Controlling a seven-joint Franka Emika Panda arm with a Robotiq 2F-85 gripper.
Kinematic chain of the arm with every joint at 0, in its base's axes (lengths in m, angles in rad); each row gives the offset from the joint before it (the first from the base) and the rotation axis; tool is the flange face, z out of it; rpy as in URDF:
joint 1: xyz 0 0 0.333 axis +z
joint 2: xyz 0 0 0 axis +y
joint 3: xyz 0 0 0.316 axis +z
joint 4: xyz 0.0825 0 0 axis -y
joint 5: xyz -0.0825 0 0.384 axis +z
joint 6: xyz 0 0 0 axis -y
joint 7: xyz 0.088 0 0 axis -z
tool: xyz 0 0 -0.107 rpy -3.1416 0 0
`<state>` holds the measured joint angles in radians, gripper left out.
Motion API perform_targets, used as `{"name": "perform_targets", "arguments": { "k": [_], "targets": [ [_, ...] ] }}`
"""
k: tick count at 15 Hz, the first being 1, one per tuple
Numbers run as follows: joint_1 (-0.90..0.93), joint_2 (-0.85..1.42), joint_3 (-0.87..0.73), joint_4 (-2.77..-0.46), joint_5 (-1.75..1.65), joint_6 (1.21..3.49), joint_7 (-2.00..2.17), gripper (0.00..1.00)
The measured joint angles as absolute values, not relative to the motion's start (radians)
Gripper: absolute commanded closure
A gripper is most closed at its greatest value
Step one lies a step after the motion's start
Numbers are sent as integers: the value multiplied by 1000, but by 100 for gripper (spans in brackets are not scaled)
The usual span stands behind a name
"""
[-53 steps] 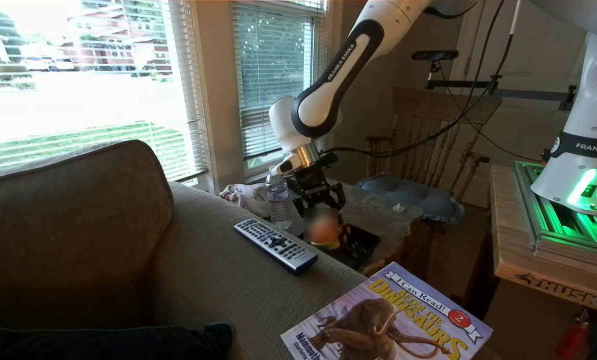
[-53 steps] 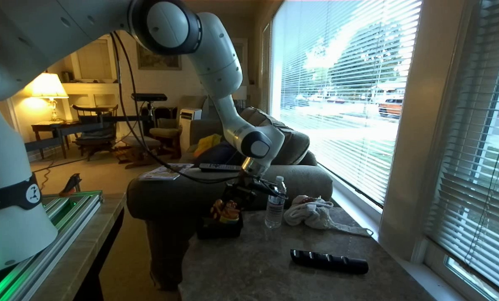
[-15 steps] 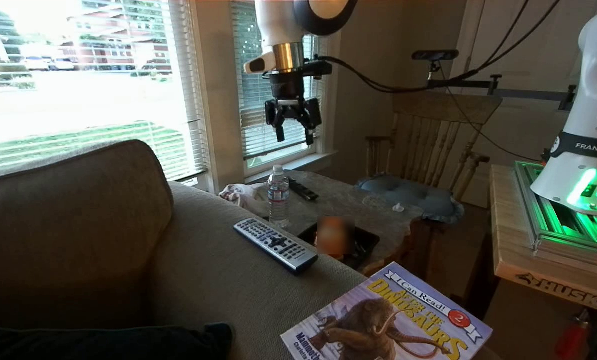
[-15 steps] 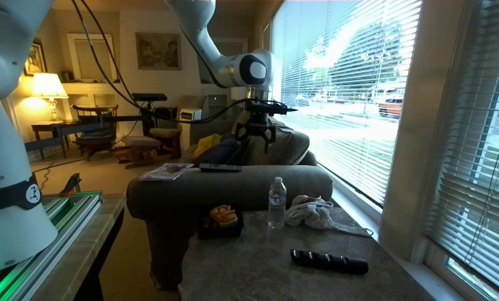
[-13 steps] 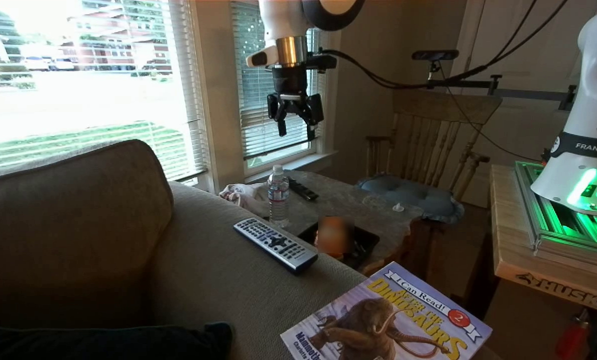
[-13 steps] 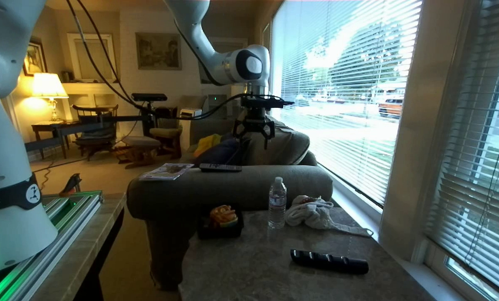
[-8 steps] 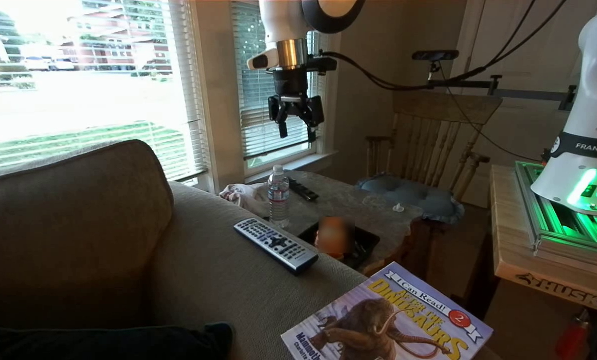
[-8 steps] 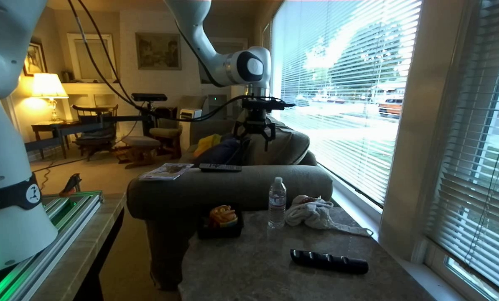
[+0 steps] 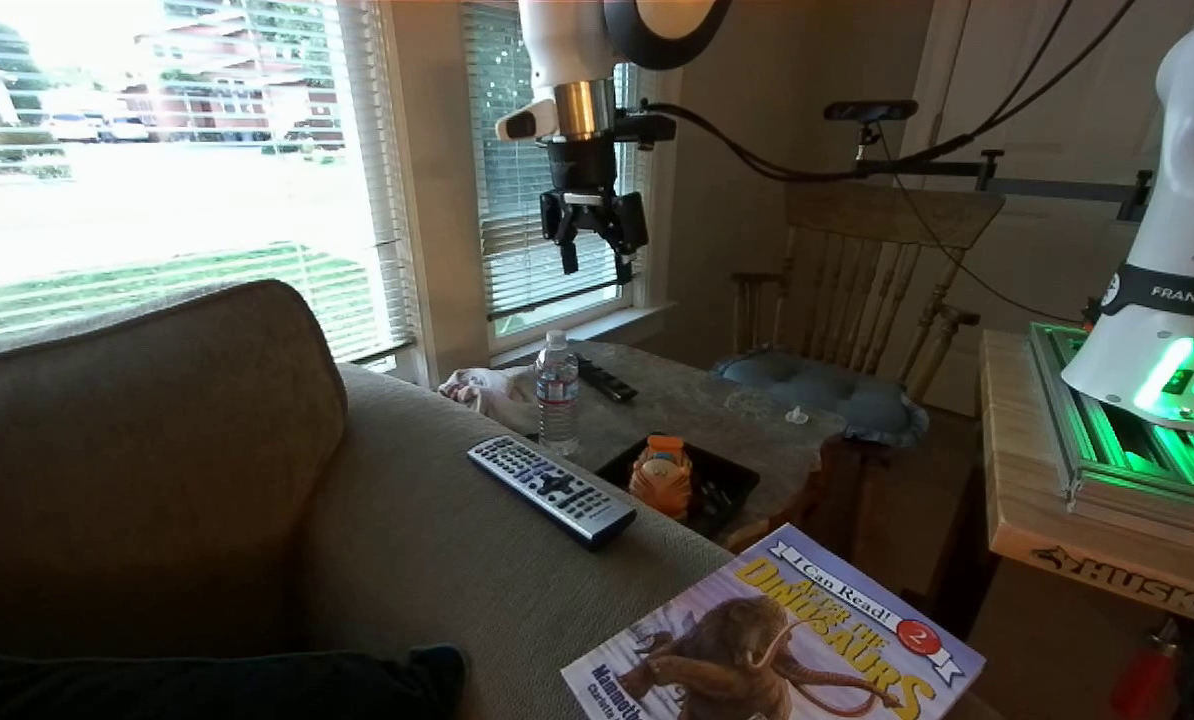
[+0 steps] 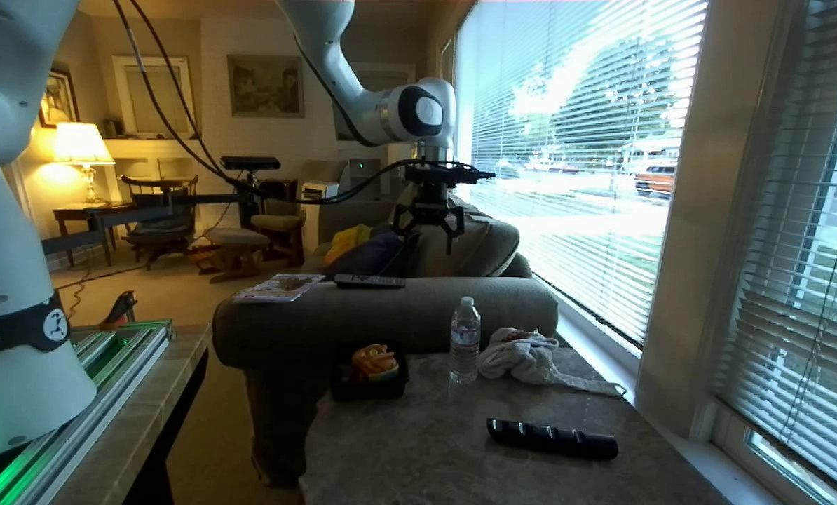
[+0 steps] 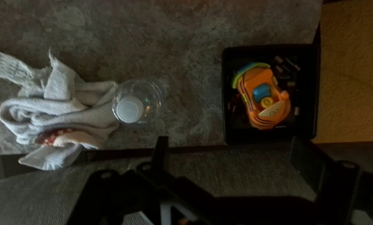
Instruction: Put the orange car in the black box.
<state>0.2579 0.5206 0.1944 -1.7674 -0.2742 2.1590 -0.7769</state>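
Indistinct bits (image 11: 291, 83) around car (image 11: 262, 93) in box (image 11: 316, 93)

White-shelled Franka Emika Panda arm (image 10: 329, 52): pale, black-ringed wrist-joint cap (image 10: 429, 110); black base band (image 9: 1172, 292) lettered "FRANKA", with round emblem (image 10: 55, 325); glowing green light strip (image 9: 1165, 372); brass-toned metal wrist collar (image 9: 587, 110); slender black cables (image 9: 792, 177); matt-black, two-fingered Robotiq gripper (image 9: 597, 267).
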Motion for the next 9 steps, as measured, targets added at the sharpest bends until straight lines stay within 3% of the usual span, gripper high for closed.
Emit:
{"name": "perform_targets", "arguments": {
  "k": [9],
  "targets": [
    [263,445,137,-1827,-325,2148,-294,0]
  ]
}}
